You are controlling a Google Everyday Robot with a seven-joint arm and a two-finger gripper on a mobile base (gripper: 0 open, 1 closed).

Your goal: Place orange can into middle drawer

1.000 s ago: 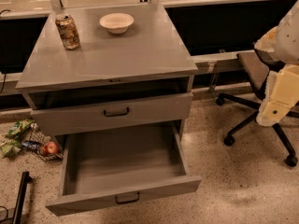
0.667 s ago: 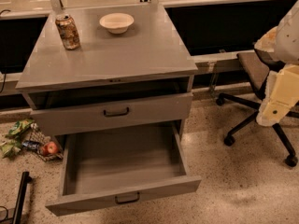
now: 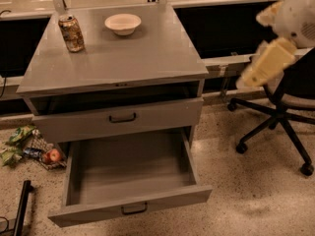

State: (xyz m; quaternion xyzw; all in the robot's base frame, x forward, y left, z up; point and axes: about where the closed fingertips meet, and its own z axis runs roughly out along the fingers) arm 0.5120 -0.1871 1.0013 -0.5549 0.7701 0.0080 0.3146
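End effector [image 3: 266,66], grip unreadable, hangs far right; orange can [image 3: 72,33] stands upright.

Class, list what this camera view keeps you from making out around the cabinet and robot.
Camera view:
Inside of the upper drawer: hidden under the cabinet top.
Front floor strip of the middle drawer: behind its own front wall.
Far side of the orange can: faces away.
Arm above the gripper, at right beside the chair, far from the can: cut by the right edge.
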